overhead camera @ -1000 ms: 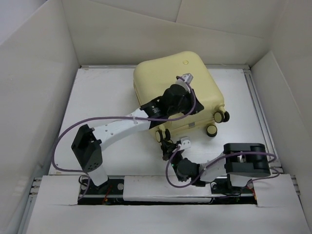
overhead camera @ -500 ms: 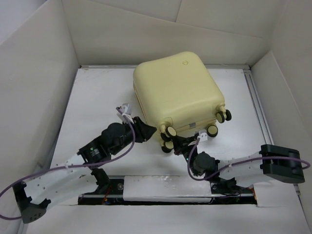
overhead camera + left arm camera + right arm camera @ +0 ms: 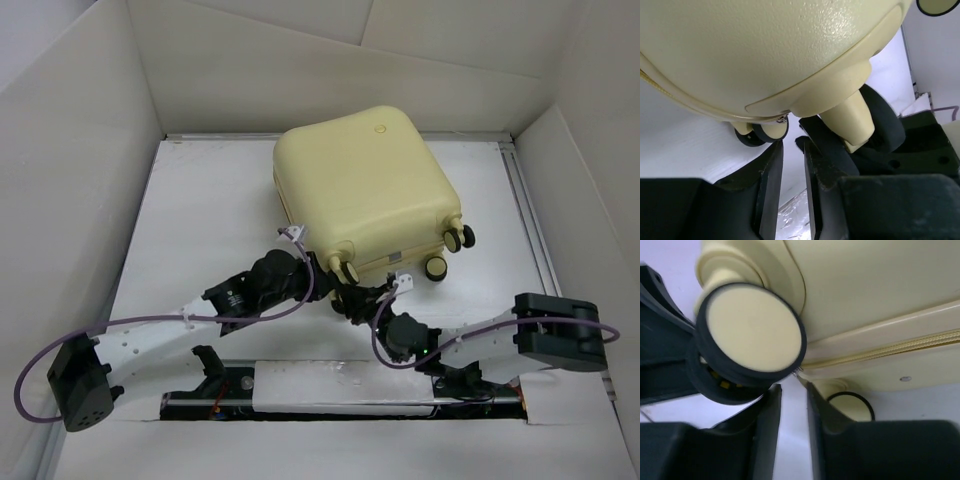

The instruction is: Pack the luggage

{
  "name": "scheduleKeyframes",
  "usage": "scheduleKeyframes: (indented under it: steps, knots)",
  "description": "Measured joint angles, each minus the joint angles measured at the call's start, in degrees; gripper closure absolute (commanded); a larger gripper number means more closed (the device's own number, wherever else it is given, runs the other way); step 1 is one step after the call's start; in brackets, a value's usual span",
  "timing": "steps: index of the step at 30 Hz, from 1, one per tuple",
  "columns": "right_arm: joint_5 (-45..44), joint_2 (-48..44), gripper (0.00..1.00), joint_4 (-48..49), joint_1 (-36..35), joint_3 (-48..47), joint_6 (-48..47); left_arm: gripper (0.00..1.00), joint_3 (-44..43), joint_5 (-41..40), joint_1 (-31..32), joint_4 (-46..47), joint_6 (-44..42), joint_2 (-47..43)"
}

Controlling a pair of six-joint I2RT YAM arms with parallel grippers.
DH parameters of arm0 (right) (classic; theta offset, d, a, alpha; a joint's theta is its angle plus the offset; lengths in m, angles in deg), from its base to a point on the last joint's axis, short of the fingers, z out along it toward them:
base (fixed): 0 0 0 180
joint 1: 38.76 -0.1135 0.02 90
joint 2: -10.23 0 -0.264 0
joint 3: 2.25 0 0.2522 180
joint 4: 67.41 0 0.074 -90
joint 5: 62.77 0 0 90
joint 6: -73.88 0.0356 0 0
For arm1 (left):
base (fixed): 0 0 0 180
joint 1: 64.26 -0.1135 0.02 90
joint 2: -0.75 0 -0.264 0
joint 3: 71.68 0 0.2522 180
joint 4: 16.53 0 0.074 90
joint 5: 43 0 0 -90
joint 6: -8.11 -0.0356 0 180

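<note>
**Both grippers were found at the near corner of the luggage**

The table (image 3: 200, 200) was closed in by tall white walls (image 3: 80, 150) on the left, the far side and the right. A wide bare part of the table was left open to the left of the luggage (image 3: 360, 185). Only a thin strip was left on its right, and its far end was set close to the back edge.

A second before, the left gripper (image 3: 316, 266) was seen on top of the lid. It was then brought down beside the near left corner. The right gripper (image 3: 355, 297) was moved a little to the right. The luggage was left almost where it was.

The luggage was laid flat and zipped shut, far from the arm bases. Its caster wheels (image 3: 458, 240) were turned toward the arms. Both grippers were held just under the near wheels, close together. Each one's jaws were parted only a little, and nothing was held between them.
</note>
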Motion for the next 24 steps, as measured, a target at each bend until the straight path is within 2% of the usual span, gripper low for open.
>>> scheduleKeyframes:
  steps: [2,3,6,11,13,24]
  knots:
    - [0.0,2.5,0.52,0.3,0.0,-0.1,1.2,0.80,-0.1,0.4,0.0,-0.1,-0.1,0.0]
    - [0.3,4.1,0.42,0.9,0.0,-0.1,1.5,0.80,-0.1,0.7,0.0,0.0,-0.1,0.0]
    - [1.6,8.6,0.33,3.6,0.0,-0.2,0.6,0.80,-0.2,1.2,0.0,-0.2,-0.2,0.0]
    - [2.6,12.9,0.35,8.0,0.3,-2.8,-4.1,0.82,-1.4,1.7,0.0,-1.3,-0.7,0.9]
    - [2.6,14.0,0.40,9.7,0.6,-4.2,-5.9,0.82,-2.4,2.2,0.0,-2.1,-1.0,1.5]
    - [2.4,15.8,0.40,13.6,1.4,-4.2,-8.8,0.84,-4.7,2.5,0.0,-4.9,-2.1,1.8]
